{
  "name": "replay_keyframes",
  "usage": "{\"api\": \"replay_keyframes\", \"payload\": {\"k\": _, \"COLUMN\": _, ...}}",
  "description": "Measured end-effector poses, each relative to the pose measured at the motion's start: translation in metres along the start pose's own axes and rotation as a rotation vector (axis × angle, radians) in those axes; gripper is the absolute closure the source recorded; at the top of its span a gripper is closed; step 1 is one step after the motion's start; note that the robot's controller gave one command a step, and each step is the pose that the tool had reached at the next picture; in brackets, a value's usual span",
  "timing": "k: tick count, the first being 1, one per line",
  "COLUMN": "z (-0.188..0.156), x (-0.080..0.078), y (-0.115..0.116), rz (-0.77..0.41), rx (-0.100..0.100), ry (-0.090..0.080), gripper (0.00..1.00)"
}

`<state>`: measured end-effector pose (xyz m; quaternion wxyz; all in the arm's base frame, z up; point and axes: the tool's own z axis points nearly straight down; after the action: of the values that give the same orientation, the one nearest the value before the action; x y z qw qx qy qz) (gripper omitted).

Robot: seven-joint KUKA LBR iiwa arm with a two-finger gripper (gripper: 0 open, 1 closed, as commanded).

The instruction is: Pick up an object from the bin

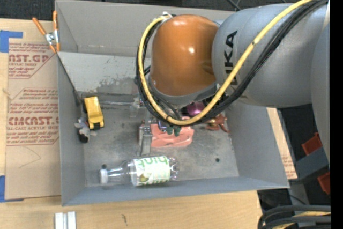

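Bin [71,110]: grey, arm [268,45] bent down from right.
Gripper [153,134]: by pink block [176,139], can't tell if spread.
Near: clear bottle [144,170].

Bin [69,169]: grey metal, matt; floor scuffed and scratched.
Bottle [142,171]: clear plastic, glossy, by the near wall.
Toy truck [94,111]: yellow plastic, smooth, at left.
Pink block [172,138]: matt; material unclear.
Wrist cover [182,53]: orange, smooth, glossy.
Arm [278,56]: grey, smooth casing.
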<state>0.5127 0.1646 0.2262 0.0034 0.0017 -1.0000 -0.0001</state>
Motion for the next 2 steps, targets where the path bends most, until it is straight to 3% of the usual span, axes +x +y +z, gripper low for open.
{"api": "replay_keyframes", "payload": {"k": 1, "z": -0.004, "x": -0.002, "y": -0.001, "rz": 0.002, "rx": -0.001, "ry": -0.008, "gripper": 0.00}}
{"api": "replay_keyframes", "payload": {"k": 2, "z": 0.058, "x": 0.010, "y": -0.028, "rz": -0.114, "rx": 0.000, "ry": -0.011, "gripper": 0.00}}
